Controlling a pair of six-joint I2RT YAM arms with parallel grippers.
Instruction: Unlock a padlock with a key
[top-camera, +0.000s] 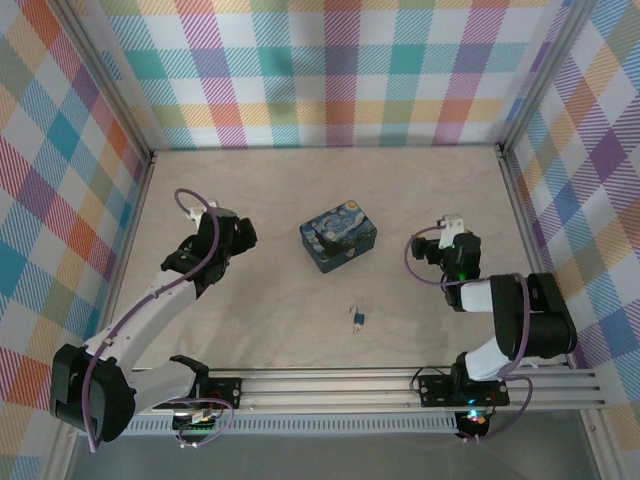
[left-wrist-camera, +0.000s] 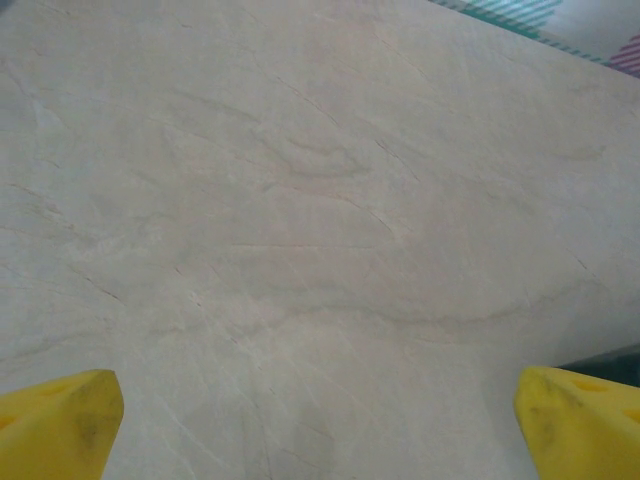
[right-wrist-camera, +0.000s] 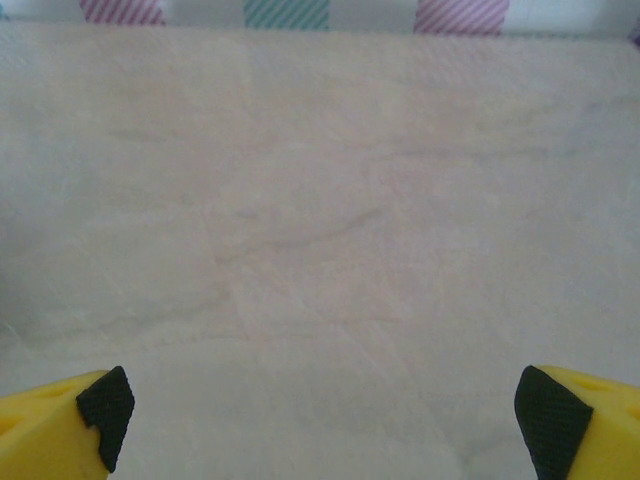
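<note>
One padlock (top-camera: 359, 319), one tin (top-camera: 338, 237) (painted)

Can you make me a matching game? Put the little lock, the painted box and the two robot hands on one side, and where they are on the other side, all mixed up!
Things:
1. padlock
2. painted tin
3. left gripper
4. right gripper

Places:
A. open, to the left of the tin
B. about the middle of the table
C. open, to the right of the tin
D. in front of the tin, nearer the robot

Pairs: 1-D, 2-B, 3-A, 4-C
</note>
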